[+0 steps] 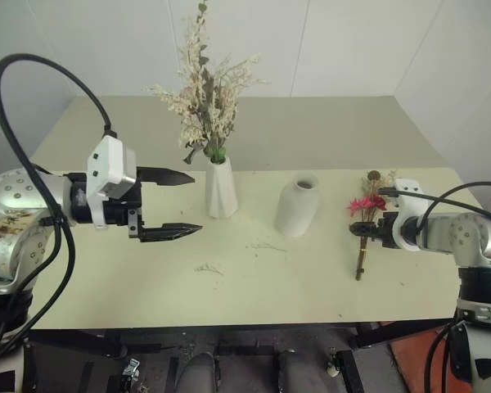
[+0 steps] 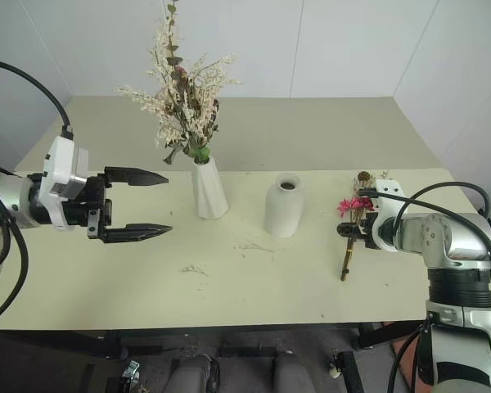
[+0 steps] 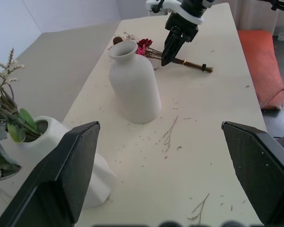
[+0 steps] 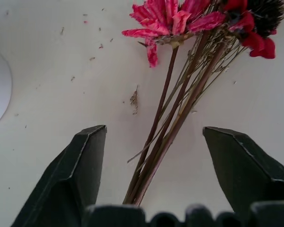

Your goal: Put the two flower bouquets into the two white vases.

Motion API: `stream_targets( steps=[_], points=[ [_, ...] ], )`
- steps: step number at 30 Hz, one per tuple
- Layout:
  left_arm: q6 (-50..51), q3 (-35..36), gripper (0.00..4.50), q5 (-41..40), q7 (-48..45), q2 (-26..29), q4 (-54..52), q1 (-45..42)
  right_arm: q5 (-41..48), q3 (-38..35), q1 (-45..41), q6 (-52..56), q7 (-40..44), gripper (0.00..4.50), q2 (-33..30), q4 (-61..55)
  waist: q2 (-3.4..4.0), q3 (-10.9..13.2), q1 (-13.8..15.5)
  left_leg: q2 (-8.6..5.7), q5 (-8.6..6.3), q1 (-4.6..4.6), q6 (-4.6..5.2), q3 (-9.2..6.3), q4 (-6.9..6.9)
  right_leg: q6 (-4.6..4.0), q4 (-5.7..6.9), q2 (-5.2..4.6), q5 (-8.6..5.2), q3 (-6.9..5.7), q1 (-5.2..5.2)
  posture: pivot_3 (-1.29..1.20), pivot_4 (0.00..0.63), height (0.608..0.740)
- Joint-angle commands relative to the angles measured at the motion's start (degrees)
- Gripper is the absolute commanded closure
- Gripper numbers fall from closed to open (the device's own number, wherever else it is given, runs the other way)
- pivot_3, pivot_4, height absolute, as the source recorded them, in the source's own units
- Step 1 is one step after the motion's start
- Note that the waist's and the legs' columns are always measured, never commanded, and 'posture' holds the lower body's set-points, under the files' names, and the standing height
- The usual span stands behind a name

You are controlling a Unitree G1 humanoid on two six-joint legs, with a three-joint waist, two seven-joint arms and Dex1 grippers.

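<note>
The cream-white bouquet (image 1: 206,90) stands in the tall faceted white vase (image 1: 220,188) at mid-table. To its right, the shorter bottle-shaped vase (image 1: 297,207) holds nothing. The pink-red bouquet (image 1: 367,205) lies flat on the table further right, blooms pointing away from me. My right gripper (image 1: 362,230) is down at its stems (image 4: 165,127); the fingers are open and straddle them, with a gap on each side. My left gripper (image 1: 195,203) hangs open and empty in the air just left of the tall vase, pointing right.
Dried sprig crumbs (image 1: 209,268) are scattered on the pale table (image 1: 311,282) in front of the vases. The table's front edge runs close below both arms. A white wall lies behind, and an orange-red cushion (image 3: 260,66) sits on the floor by the right side.
</note>
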Motion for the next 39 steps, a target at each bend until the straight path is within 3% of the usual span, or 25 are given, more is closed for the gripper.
stream_targets(
  steps=[1, 8, 9, 13, 17, 21, 24, 32, 39],
  points=[
    [0.46, 1.80, 0.00, -1.59, 1.72, 0.53, -2.04, 0.29, -2.55, -0.05, -2.22, -2.98, 0.77, 1.89, -0.05, 2.74, 0.00, 0.00, 0.00, 0.00, 0.00, 0.01, 0.00, 0.00, 0.00, 0.00, 0.00, 0.00, 0.00, 0.00, 0.01, 0.00, 0.150, 0.740],
    [0.31, 2.19, 0.00, -2.59, 3.06, 0.94, -3.06, 2.12, -4.49, 1.41, -4.56, -2.82, 3.75, 4.40, -0.02, 6.27, 0.00, 0.00, -0.04, 0.00, 0.00, -0.01, 0.00, 0.00, -0.02, 0.00, -0.03, 0.00, 0.00, 0.00, -0.01, 0.00, 0.150, 0.740],
    [0.24, 2.09, 0.00, -2.64, 3.19, 0.95, -3.13, 2.21, -4.79, 1.46, -4.67, -2.86, 4.02, 4.48, 0.07, 6.49, 0.00, 0.00, -0.04, 0.00, 0.00, -0.01, 0.00, 0.01, -0.02, 0.00, -0.03, 0.00, 0.00, 0.00, 0.00, 0.00, 0.150, 0.740],
    [0.13, 1.91, 0.00, -3.08, 3.88, 0.50, -3.31, 2.06, -6.47, -0.02, -5.07, -3.92, 2.63, 4.48, 0.83, 5.70, 0.00, 0.00, -0.05, 0.00, 0.00, 0.00, 0.00, 0.00, -0.02, 0.00, -0.02, 0.00, 0.00, 0.00, 0.01, 0.00, 0.150, 0.740],
    [-0.26, 2.52, 0.00, -3.19, 4.29, 0.44, -2.99, 2.22, -9.23, -5.92, -5.22, -16.77, -2.79, 4.48, 3.27, -4.70, 0.07, 0.04, -0.18, -0.01, 0.00, -0.02, 0.00, 0.02, -0.04, 0.00, -0.01, 0.00, 0.00, 0.02, -0.05, 0.00, 0.150, 0.740],
    [-0.48, 3.18, 0.00, -3.34, 4.97, 0.04, -2.62, 2.58, -0.48, -17.70, -7.06, -28.76, -3.12, 4.48, 12.39, -20.97, 0.23, 0.14, -0.50, 0.02, 0.00, -0.06, 0.00, 0.02, -0.15, 0.00, -0.01, 0.02, 0.00, 0.05, -0.17, 0.00, 0.150, 0.740],
    [-0.94, 2.87, 0.00, -2.96, 4.79, -0.07, -2.21, 2.85, 7.26, -21.19, -6.42, -31.34, -1.16, 4.48, 17.15, -28.38, 0.21, 0.12, -0.29, 0.05, 0.00, -0.02, 0.00, -0.03, -0.34, 0.00, -0.03, 0.03, 0.00, -0.02, -0.12, 0.00, 0.150, 0.740],
    [-2.11, 2.17, 0.00, -2.26, 4.55, 0.16, -1.11, 2.84, 8.06, -14.41, -6.30, -42.69, -0.34, 4.48, 24.94, -30.33, 0.21, 0.13, -0.15, 0.02, 0.01, 0.02, -0.01, 0.01, -0.40, -0.02, -0.03, -0.01, -0.01, -0.04, -0.11, 0.00, 0.150, 0.740],
    [-2.28, 3.69, 0.00, -2.68, 4.74, 0.84, -1.68, 4.31, 5.85, -9.61, -3.24, -48.72, 1.66, 4.48, 26.88, -25.74, 0.22, 0.13, -0.24, 0.01, 0.01, 0.03, -0.01, 0.03, -0.46, -0.03, -0.03, -0.02, -0.01, -0.04, -0.10, 0.00, 0.150, 0.740]
  ],
)
